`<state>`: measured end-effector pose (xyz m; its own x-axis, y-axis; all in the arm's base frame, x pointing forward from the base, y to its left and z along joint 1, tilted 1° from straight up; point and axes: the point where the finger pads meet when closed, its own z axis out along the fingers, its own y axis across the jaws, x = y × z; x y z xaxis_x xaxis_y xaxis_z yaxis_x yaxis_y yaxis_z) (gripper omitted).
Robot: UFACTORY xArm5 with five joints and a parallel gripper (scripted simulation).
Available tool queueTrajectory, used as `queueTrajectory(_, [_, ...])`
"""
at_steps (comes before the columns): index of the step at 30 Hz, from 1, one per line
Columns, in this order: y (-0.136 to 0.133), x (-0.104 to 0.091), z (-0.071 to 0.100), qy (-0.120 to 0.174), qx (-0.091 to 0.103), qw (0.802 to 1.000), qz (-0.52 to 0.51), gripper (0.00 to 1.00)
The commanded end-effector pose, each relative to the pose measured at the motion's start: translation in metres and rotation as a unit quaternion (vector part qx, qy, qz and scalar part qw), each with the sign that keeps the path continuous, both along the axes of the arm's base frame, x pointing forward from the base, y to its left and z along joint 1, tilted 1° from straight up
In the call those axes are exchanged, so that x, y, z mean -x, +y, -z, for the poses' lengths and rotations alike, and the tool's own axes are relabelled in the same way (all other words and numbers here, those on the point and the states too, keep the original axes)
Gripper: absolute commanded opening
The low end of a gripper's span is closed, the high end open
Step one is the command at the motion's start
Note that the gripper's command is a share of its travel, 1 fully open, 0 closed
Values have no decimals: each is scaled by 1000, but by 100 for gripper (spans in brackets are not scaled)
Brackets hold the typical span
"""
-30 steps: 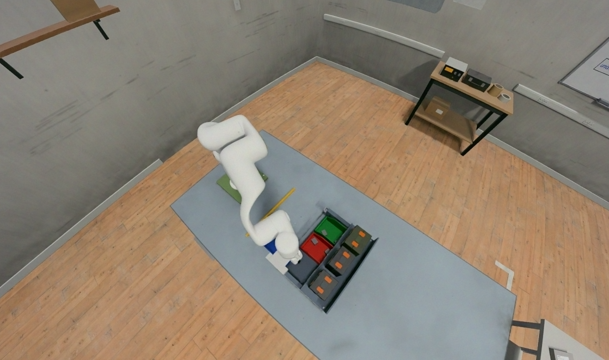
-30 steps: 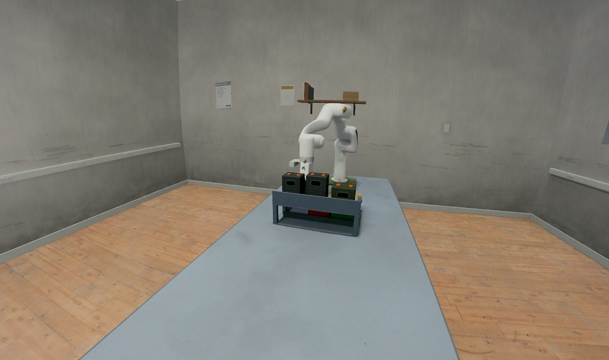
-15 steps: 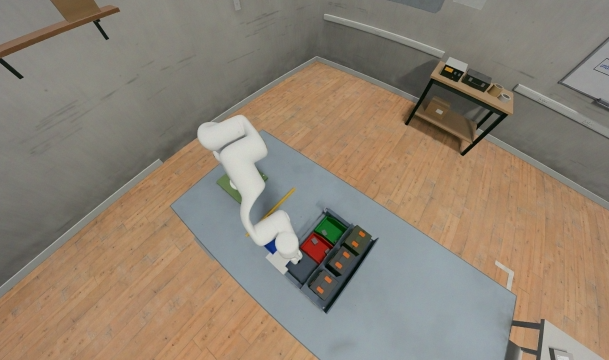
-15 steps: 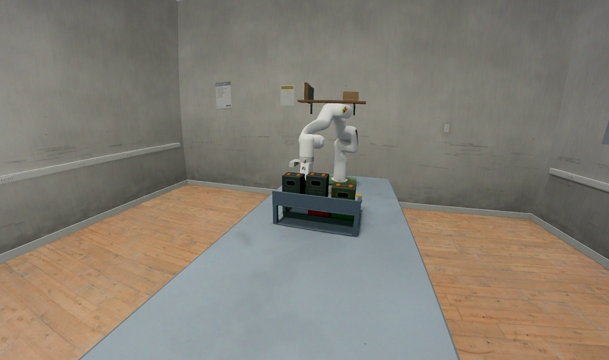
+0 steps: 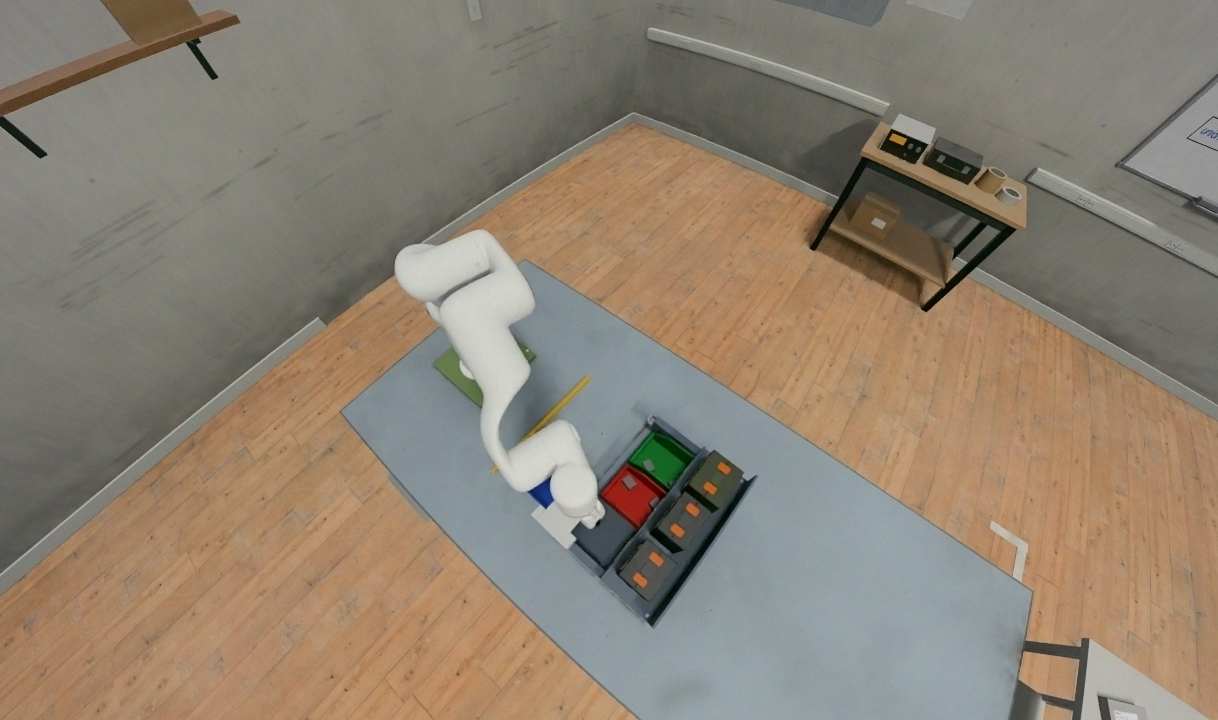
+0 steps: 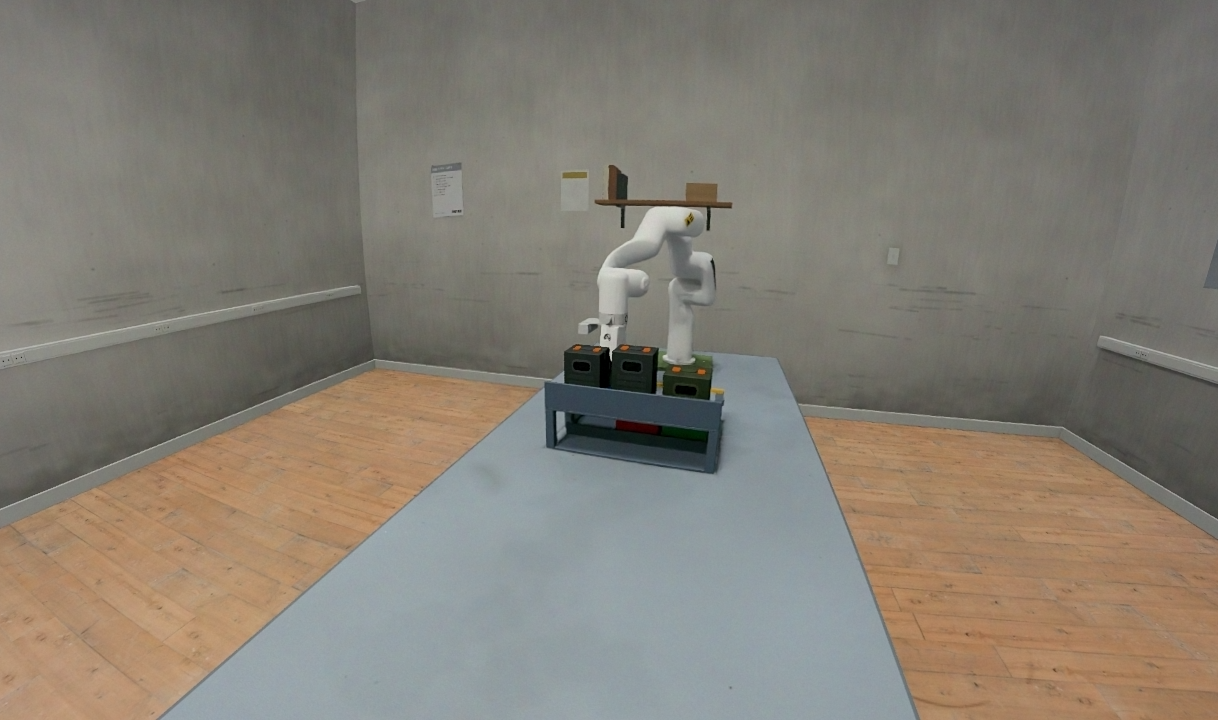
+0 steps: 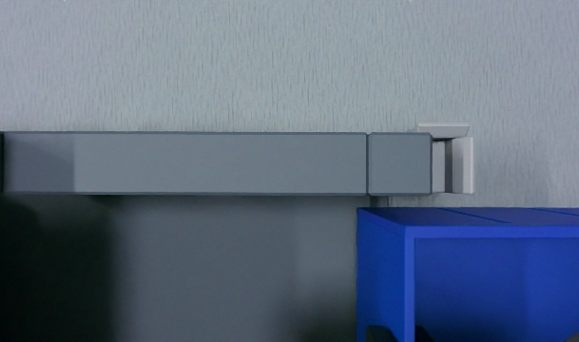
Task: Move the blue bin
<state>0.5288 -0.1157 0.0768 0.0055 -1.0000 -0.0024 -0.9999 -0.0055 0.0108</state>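
The blue open bin is off the shelf, beside the shelf's near corner and mostly hidden under my wrist. In the wrist view the blue bin fills the lower right, close to the camera; its parts are out of sight. My gripper hangs at the shelf's left end, level with the upper bins. Its dark fingertips straddle the bin's left wall at the bottom edge, shut on that wall. The grey shelf has an empty grey slot at its near end.
A red bin and a green bin stand in the shelf's lower row. Three dark bins with orange parts stand on the upper row. A white block sits at the shelf's corner. A yellow stick lies near the arm's base.
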Motion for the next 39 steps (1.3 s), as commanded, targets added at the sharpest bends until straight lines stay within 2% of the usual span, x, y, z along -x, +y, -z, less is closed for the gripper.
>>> queueTrajectory(1, [0,-2,-2,-2,1,1000,0,4])
queueTrajectory(39, [0,-2,-2,-2,1,1000,0,0])
